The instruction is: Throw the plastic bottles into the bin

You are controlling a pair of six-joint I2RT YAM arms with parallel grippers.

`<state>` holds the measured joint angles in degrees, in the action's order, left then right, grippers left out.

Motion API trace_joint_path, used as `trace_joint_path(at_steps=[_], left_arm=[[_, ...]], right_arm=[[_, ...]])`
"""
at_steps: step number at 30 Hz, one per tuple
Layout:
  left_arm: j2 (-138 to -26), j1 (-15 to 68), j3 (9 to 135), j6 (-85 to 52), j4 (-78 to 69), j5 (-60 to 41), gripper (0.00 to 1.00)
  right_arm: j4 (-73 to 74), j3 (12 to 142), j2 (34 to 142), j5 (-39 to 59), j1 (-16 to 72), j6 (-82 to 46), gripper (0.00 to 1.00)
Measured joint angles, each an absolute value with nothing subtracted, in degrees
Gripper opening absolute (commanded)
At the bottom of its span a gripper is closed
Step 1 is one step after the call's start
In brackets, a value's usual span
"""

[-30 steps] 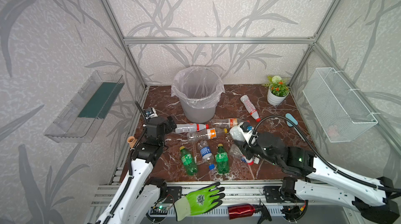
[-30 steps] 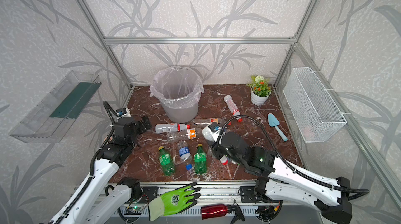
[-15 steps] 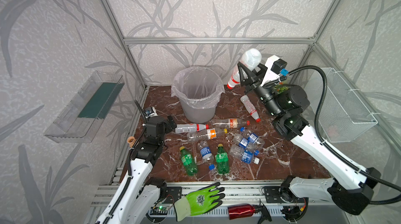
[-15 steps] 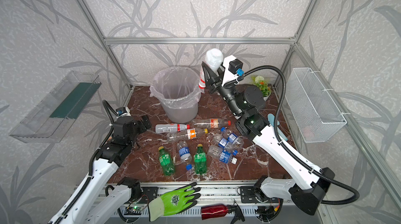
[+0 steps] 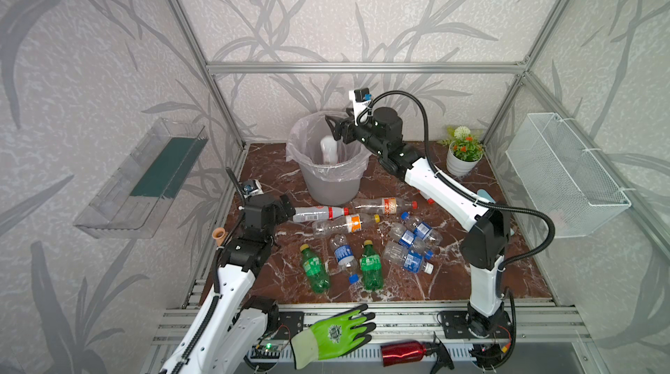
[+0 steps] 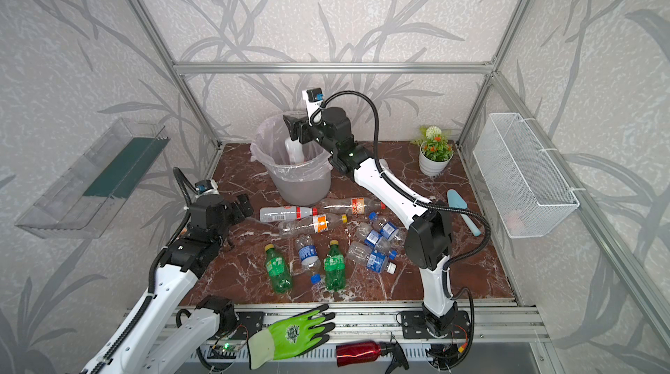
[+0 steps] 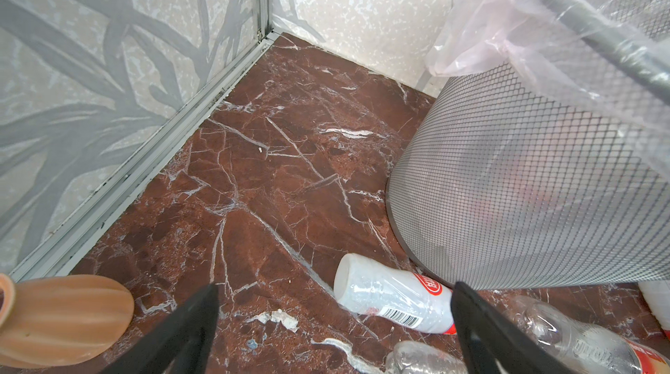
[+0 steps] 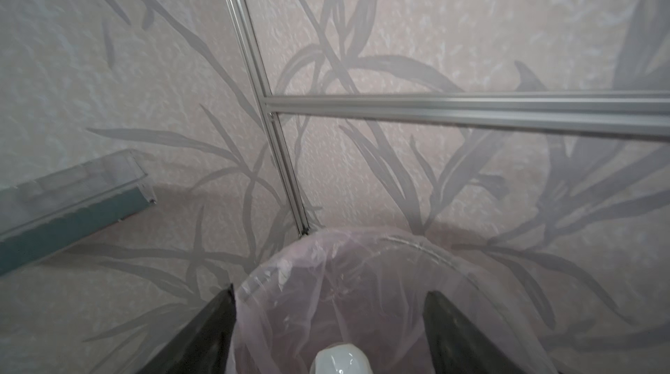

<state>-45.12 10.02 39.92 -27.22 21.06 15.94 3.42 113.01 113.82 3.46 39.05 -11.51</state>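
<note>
- Bottle (image 5: pixel 329 149), whitish plastic, sits inside the round grey bag-lined bin (image 5: pixel 331 183), far centre.
- Right gripper (image 5: pixel 331 125) above it, jaws apart, empty; left gripper (image 5: pixel 286 207) also apart.
- Risk imo: bag liner (image 5: pixel 293 151) snags a jaw on retreat, tipping the bin.

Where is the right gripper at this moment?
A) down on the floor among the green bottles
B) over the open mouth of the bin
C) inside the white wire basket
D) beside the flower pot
B: both top views show the right gripper, open, over the bin, with a whitish bottle in the bin's mouth.
</note>
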Motion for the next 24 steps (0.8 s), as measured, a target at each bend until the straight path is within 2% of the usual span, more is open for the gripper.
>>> trace_joint_path(at_steps=[5,10,16,20,24], left_arm=[[-44.73,10.02,39.94,-27.11,21.67,15.84,0.99],[-44.64,10.07,40.03,-27.0,22.44,15.73,0.99],[-44.31,10.68,40.03,-27.07,23.2,15.77,0.99],[-44.01,11.6,40.01,-27.55,23.59,15.77,0.99],[-44.23,12.27,39.97,-28.23,23.62,15.77,0.99]], right_arm=[[-1.13,110.8,108.99,0.95,38.65,-8.93,0.9],[-0.82,98.5,94.72,-1.83,36.97,-7.46,0.91],[0.3,81.17,82.02,-4.1,28.8,-8.03,0.92],[-3.18,72.25,82.21,-4.6,22.06,-8.34,0.91],[-8.86,69.3,86.96,-4.6,16.93,-7.57,0.91]])
